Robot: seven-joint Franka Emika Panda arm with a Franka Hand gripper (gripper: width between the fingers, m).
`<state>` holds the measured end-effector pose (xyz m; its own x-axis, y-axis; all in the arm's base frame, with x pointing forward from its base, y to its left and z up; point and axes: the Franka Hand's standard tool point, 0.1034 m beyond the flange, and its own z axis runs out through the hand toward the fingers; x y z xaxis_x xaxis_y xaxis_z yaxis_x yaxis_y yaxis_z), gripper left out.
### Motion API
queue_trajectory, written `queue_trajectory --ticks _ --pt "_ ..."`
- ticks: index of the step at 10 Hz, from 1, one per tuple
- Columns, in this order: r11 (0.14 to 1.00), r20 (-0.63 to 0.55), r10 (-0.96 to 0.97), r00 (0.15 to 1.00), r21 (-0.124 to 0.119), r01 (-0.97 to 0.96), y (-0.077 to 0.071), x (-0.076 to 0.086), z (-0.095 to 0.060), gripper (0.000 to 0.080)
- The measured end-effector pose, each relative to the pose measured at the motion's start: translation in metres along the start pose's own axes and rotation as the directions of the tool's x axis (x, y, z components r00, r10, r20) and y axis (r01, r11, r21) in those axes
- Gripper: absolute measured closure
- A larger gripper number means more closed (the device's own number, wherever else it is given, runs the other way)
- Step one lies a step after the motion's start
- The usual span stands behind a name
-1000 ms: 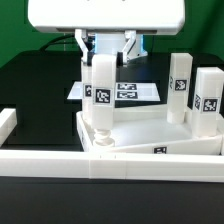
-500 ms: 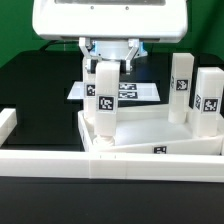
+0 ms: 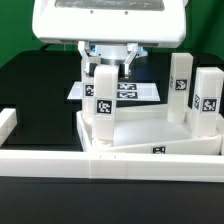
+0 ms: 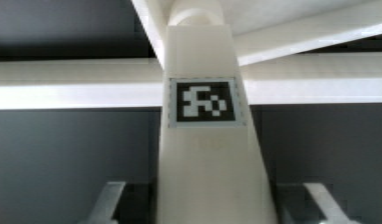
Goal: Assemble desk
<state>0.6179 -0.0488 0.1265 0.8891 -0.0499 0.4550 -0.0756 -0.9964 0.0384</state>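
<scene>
The white desk top (image 3: 150, 128) lies tray-like behind the front rail. One square tagged leg (image 3: 104, 104) stands upright in its near corner on the exterior view's left. My gripper (image 3: 106, 66) hangs over that leg's upper end, with a finger on each side. In the wrist view the leg (image 4: 209, 110) runs up the middle between my fingers (image 4: 110, 200), and the jaws are closed on it. The top's rim (image 4: 63, 82) crosses behind. Two more legs (image 3: 180, 84) (image 3: 207, 100) stand on the exterior view's right.
The marker board (image 3: 134, 92) lies flat on the black table behind the desk top. A long white border rail (image 3: 90, 164) runs along the front, and another rail end (image 3: 7, 124) sits at the exterior view's left.
My gripper has come down lower with the standing leg, and its fingers still hold the leg's top. The leg has not shifted sideways in the exterior view.
</scene>
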Motion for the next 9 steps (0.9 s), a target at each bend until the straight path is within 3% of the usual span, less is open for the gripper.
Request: queue_trajectory --ticks 1,4,5,6,7,8,9 --pt "1.000 -0.036 -0.006 0.999 -0.012 0.006 -0.0011 0.0000 0.0000 0.0509" --pt "1.000 -0.043 -0.008 0.999 -0.014 0.007 -0.0018 0.0002 -0.0002 0.0509" --pt "1.000 -0.043 -0.008 0.999 -0.014 0.007 -0.0016 0.0001 0.0000 0.0423" --pt "1.000 -0.043 -0.008 0.999 -0.014 0.007 -0.0016 0.0001 0.0000 0.0286" --pt "1.000 -0.043 -0.008 0.999 -0.014 0.007 -0.0016 0.0001 0.0000 0.0286" --pt "1.000 -0.043 -0.008 0.999 -0.014 0.007 -0.0016 0.0001 0.0000 0.0179" --pt "1.000 -0.043 -0.008 0.999 -0.014 0.007 -0.0016 0.0001 0.0000 0.0159"
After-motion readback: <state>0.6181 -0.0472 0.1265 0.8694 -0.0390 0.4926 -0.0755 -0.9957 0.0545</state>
